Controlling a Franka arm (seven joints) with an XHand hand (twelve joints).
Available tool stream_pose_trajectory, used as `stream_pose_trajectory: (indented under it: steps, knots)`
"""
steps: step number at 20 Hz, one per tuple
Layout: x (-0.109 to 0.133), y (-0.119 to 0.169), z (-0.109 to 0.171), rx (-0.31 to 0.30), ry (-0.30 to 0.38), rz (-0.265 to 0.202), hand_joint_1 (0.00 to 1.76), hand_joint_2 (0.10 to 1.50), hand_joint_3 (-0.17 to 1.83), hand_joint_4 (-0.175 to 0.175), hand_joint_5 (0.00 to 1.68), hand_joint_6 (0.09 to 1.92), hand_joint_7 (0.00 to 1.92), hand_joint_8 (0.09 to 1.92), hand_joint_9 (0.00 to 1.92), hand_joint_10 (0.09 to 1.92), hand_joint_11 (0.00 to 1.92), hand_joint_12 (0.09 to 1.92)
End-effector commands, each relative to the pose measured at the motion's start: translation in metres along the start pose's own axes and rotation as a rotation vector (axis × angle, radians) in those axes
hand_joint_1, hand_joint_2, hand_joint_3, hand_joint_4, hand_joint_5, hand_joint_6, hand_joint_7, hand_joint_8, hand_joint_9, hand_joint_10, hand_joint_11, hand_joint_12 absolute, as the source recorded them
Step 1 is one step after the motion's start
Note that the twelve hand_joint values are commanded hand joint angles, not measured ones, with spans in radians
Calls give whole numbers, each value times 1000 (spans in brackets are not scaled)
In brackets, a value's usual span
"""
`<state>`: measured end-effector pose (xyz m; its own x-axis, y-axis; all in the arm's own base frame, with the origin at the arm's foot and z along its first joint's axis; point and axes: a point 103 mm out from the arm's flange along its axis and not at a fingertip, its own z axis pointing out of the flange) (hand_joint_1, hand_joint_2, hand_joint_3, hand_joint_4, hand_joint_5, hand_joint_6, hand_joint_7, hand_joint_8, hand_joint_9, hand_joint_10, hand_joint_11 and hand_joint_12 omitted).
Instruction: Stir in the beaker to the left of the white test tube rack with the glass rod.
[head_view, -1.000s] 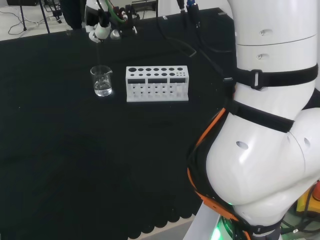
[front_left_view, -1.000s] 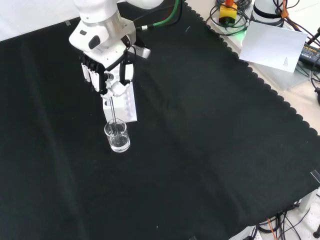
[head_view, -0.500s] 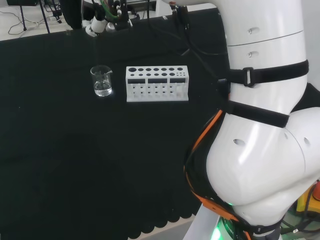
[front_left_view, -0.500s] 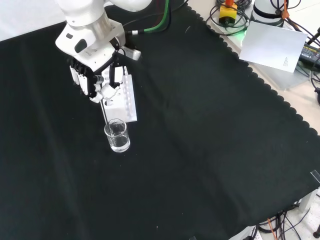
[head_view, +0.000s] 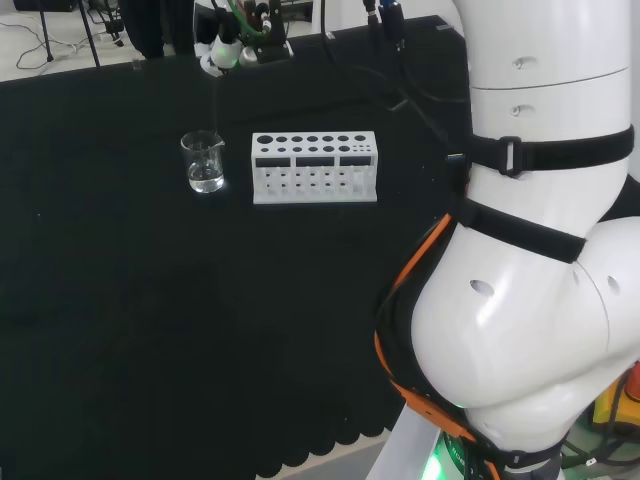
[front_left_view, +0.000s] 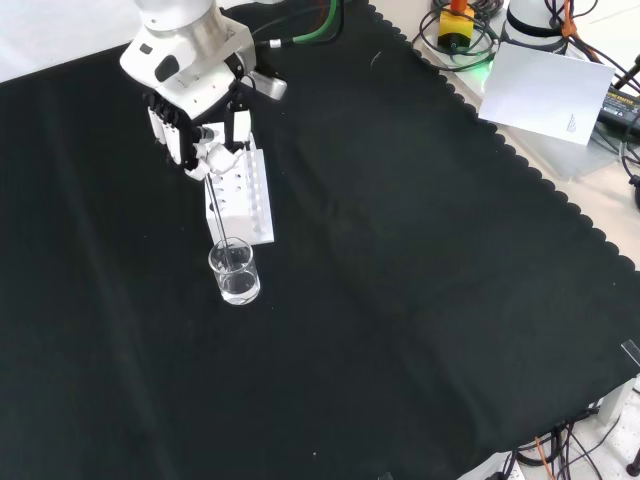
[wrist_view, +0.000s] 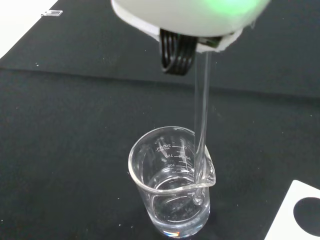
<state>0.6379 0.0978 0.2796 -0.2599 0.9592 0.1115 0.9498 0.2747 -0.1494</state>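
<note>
Beaker (front_left_view: 234, 273) stands on the worktop (front_left_view: 420, 300) just beside the near end of the rack (front_left_view: 243, 196) in the front view; clear liquid in the bottom. Rod (wrist_view: 201, 130) hangs near-vertical, tip in the liquid by the wall under the spout. Hand (front_left_view: 195, 140) above the beaker, fingers (front_left_view: 222, 158) curled, pinching the rod's top. To stir well: small slow circles, tip kept submerged and off the glass wall, rod upright, hand height steady so the beaker isn't tipped.
</note>
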Motion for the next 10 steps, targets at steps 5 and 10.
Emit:
stream_pose_trajectory:
  steps: [5, 10]
  knots:
    - [51, 9, 12, 18, -9, -62, 1317, 630, 784, -175, 1120, 727, 1281, 987, 1647, 914, 1261, 958]
    - [59, 21, 11, 56, -35, -14, 1317, 631, 783, -175, 1120, 728, 1281, 988, 1647, 914, 1261, 958]
